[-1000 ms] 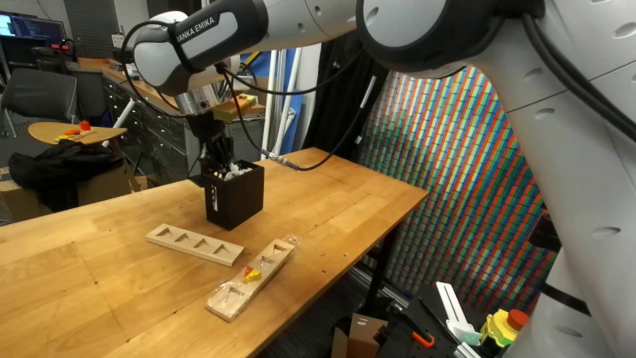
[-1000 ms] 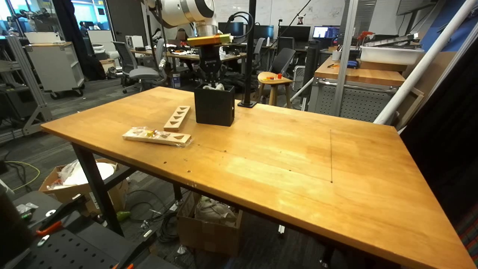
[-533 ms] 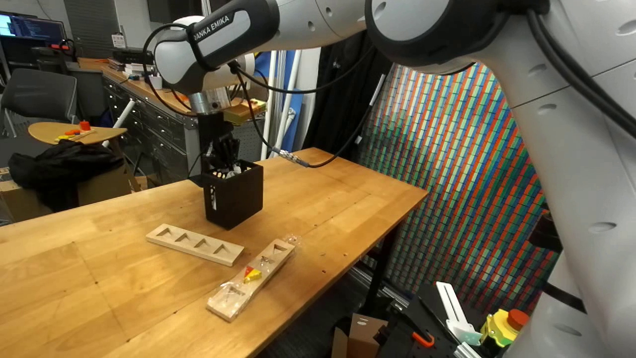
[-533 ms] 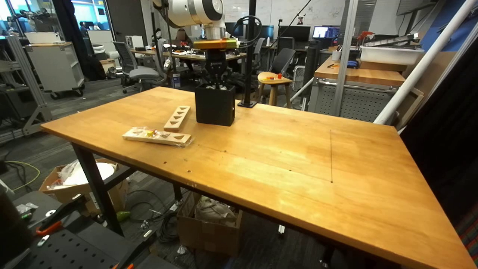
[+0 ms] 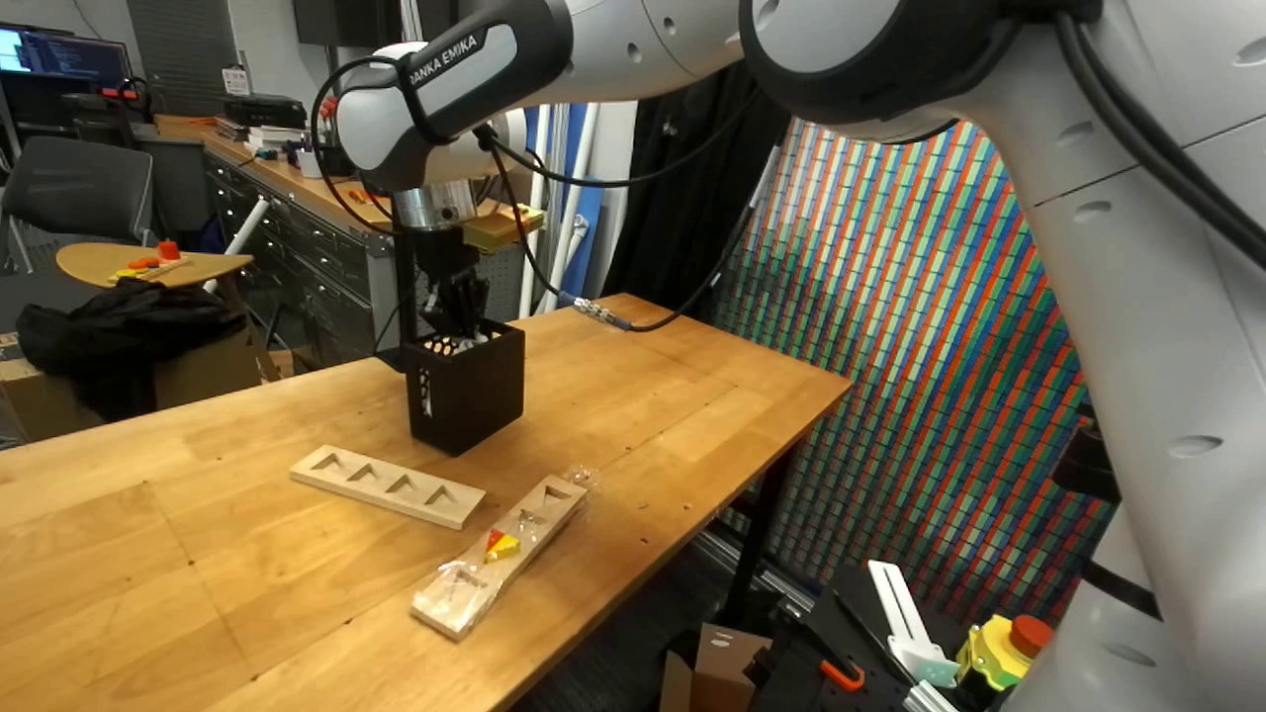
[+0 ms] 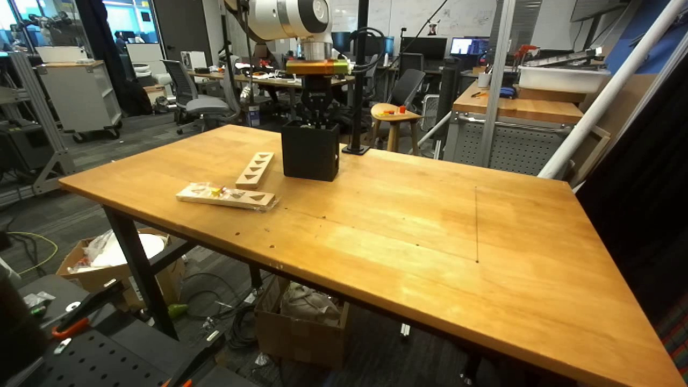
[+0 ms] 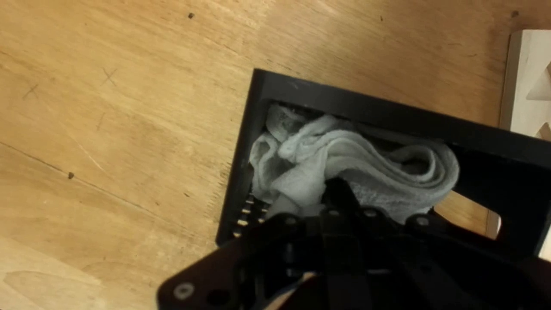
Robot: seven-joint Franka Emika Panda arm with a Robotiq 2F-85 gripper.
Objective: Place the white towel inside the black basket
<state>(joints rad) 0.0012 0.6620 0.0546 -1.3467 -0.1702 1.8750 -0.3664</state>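
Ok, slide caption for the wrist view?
Towel bunched inside the basket, shut jaws at its folds, a block at the right edge.

We see the bench (image 6: 387, 231) warmly lit, pale glare patches on its top in both exterior views, and the floor (image 6: 381, 349) under it dim. In the wrist view we find the towel (image 7: 344, 150) grey in the shaded basket (image 7: 366, 110), and the foreground jaws blurred and nearly black.
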